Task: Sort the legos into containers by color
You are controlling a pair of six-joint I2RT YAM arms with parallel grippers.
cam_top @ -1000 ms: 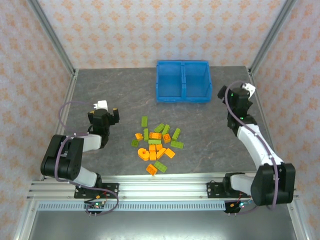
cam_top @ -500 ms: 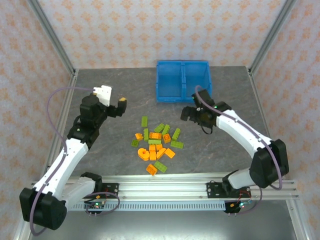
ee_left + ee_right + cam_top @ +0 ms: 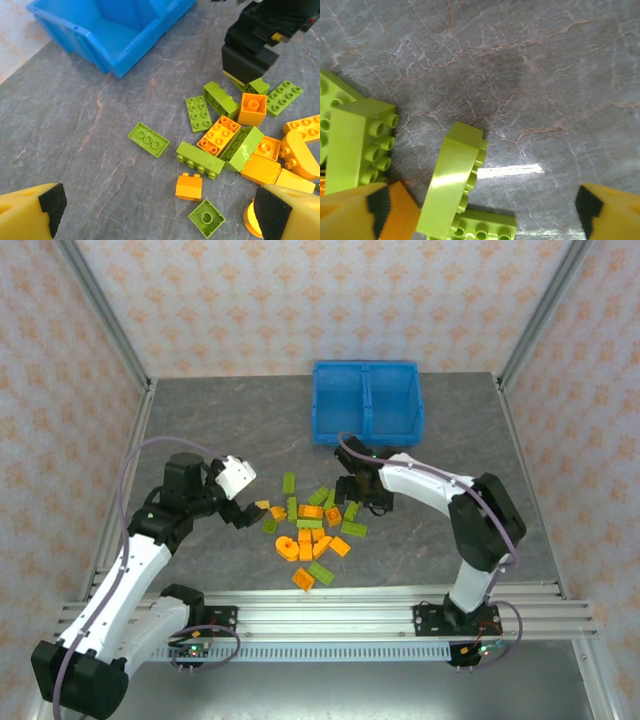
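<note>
Hovering low over the legos (image 3: 312, 528) heaped mid-table, right gripper (image 3: 481, 209) stands jaws wide apart; left gripper (image 3: 162, 210) likewise spread (both empty). Best to centre on the tilted green brick (image 3: 452, 185), clear of neighbours. Blue bin (image 3: 345, 433) sits beyond the pile.

Glossy plastic legos (image 3: 220, 135) — blue plastic bin (image 3: 110, 30) — matt veined stone-look table (image 3: 75, 125).

Orange and green legos (image 3: 310, 524), blue bin (image 3: 366, 400), grey veined table (image 3: 220, 420).
</note>
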